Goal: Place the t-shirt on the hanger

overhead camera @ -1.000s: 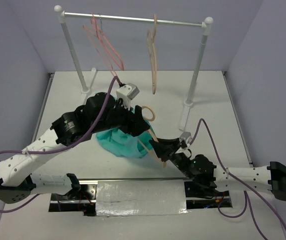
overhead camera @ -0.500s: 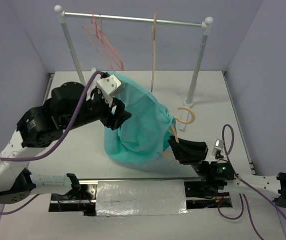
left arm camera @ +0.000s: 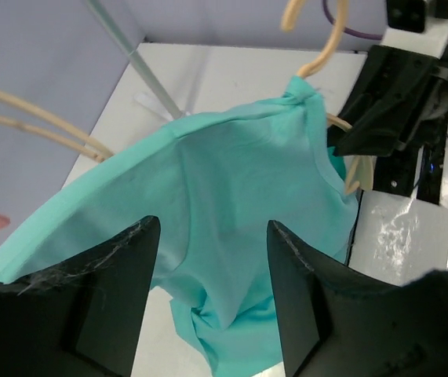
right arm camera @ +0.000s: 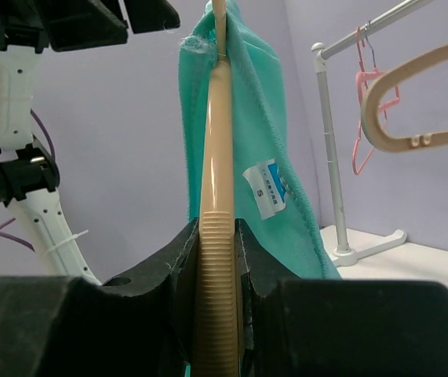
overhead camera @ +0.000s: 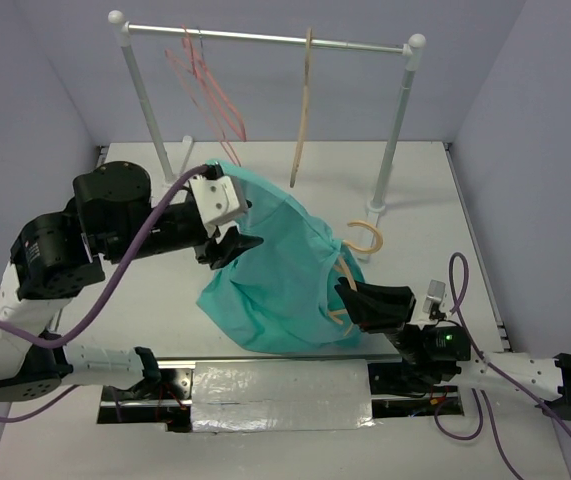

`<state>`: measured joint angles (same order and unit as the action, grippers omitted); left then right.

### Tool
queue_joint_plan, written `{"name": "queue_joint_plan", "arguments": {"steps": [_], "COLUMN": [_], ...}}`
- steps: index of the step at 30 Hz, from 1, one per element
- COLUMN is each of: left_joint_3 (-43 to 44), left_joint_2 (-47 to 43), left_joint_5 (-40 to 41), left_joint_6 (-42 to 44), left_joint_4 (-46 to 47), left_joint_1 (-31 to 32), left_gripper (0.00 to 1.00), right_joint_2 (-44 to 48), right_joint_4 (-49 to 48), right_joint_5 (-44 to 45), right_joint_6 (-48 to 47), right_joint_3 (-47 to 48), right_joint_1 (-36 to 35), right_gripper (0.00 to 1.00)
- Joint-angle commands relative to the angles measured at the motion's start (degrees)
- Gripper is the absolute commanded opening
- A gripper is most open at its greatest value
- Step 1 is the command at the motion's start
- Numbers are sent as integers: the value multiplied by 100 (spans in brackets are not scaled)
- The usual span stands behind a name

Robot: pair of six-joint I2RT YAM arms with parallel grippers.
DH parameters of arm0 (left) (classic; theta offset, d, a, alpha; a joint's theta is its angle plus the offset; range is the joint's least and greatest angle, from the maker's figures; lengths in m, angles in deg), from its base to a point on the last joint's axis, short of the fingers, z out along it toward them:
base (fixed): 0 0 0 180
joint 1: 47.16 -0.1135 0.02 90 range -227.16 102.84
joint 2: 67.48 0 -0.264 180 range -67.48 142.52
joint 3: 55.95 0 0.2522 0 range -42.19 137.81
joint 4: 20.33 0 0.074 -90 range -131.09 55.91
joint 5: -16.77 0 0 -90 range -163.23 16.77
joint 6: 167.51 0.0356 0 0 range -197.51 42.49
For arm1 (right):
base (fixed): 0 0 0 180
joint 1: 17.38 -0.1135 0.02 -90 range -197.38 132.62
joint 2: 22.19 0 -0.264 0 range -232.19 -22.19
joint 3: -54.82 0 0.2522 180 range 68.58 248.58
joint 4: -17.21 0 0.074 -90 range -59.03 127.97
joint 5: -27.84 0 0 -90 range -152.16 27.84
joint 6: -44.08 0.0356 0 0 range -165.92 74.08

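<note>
Our right tool [overhead camera: 355, 300] is closed narrow on the cream hanger [overhead camera: 365, 236], clamping its ribbed bar between both fingers and holding it up above the desk [overhead camera: 415, 190]. The teal t-shirt [overhead camera: 275, 280] is draped over that hanger, with the hook poking out of the neck opening toward the right. A small white size label [right arm camera: 264, 188] shows on the cloth in the right wrist view. Our left tool [overhead camera: 233, 246] sits at the t-shirt's upper left edge, its fingers [left arm camera: 106, 298] spread wide, with the cloth spread out beyond them and nothing pinched between them. Behind, a tan hanger [overhead camera: 303, 110] and pink hangers [overhead camera: 210, 90] hang on the rail [overhead camera: 265, 38].
</note>
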<state>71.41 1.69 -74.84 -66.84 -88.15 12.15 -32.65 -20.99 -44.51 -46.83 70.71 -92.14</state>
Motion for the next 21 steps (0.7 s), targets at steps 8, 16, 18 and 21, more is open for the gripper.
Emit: {"name": "queue_joint_plan", "arguments": {"steps": [8,16,18,21], "left_joint_3": [1110,699,541,321], "left_joint_2": [1291,1257,1196,1029], "left_joint_5": [1293,2287,2454,2498], "left_joint_6": [1349,1481,1437,1446], "left_joint_4": [-851,-904,-791,-641], "left_joint_1": [1616,2287,2287,2287], "left_gripper": [71,72,71,73], "right_joint_2": [-298,-492,-457,-387], "right_joint_4": [-332,-270,-200,-113], "right_joint_5": [-148,-402,-411,-499], "right_joint_6": [38,73,73,73], "right_joint_3": [-1224,-1145,-1145,-1127], "right_joint_1": [-21,-30,-30,-30], "right_gripper": [0,0,0,0]}}
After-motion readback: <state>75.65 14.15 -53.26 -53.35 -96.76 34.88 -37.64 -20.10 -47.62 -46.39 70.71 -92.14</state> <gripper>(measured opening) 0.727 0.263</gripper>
